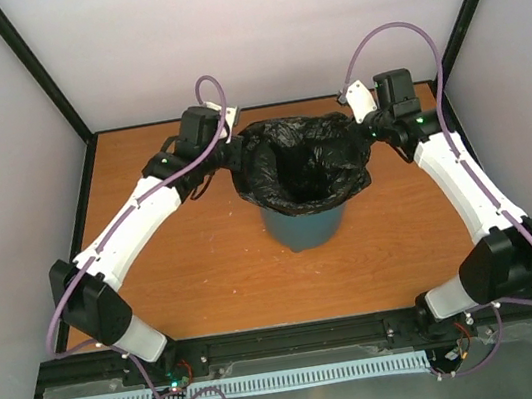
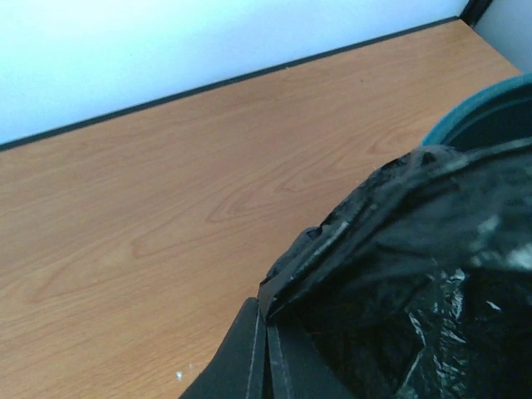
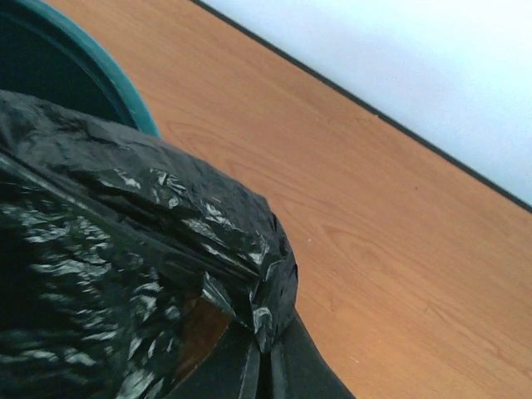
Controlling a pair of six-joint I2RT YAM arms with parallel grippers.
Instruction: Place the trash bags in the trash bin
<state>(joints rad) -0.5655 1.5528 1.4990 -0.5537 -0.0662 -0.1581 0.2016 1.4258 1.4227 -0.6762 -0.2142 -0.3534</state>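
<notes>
bin rim: from above, the trash bin had its rim totally buried under the trash bag; only the lower wall showed.
bag inside: just a dark hole, couldn't make out the bottom.
left gripper: tips lost in the plastic from above; on its wrist cam the fingers got chopped by the bottom edge.
right gripper: same deal, fingers cut off at the bottom.
bin on wrist cams: only slivers of rim, clipped by the frame edges.
bag on wrist cams: ran off the frame.
</notes>
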